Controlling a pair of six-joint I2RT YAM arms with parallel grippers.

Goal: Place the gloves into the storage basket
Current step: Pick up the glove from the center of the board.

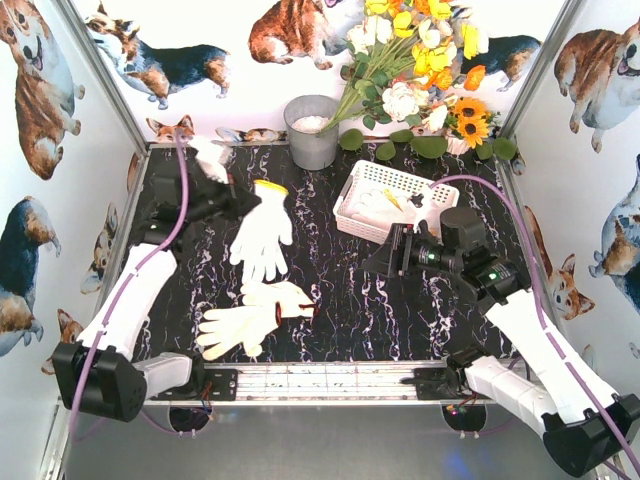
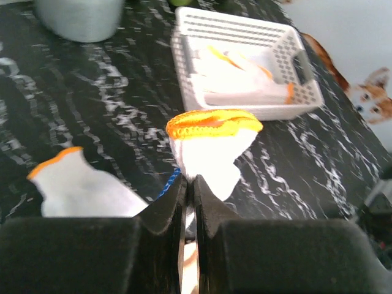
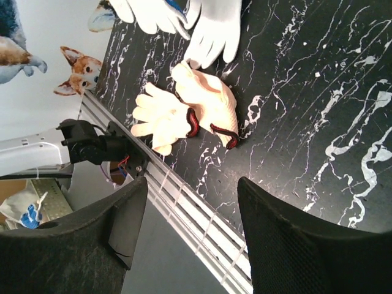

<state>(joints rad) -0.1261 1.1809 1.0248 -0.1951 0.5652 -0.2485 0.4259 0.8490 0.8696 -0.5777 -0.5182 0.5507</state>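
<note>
My left gripper [image 2: 190, 180] is shut on a white glove with a yellow-orange cuff [image 2: 211, 147]; in the top view this glove [image 1: 262, 238] spreads beside the left gripper [image 1: 232, 205] at mid-left. A second white glove [image 2: 79, 187] lies close by. Two cream gloves with red cuffs [image 1: 250, 315] rest near the front edge, also visible from the right wrist [image 3: 184, 107]. The white storage basket [image 1: 345, 205] stands at back right with gloves [image 2: 239, 76] inside. My right gripper [image 1: 378, 262] hangs open and empty just in front of the basket.
A grey metal bucket [image 1: 312, 130] stands at the back centre, with a bunch of artificial flowers [image 1: 420, 60] to its right. A white part of my left arm shows at the back left. A metal rail [image 3: 202, 229] runs along the table's front edge.
</note>
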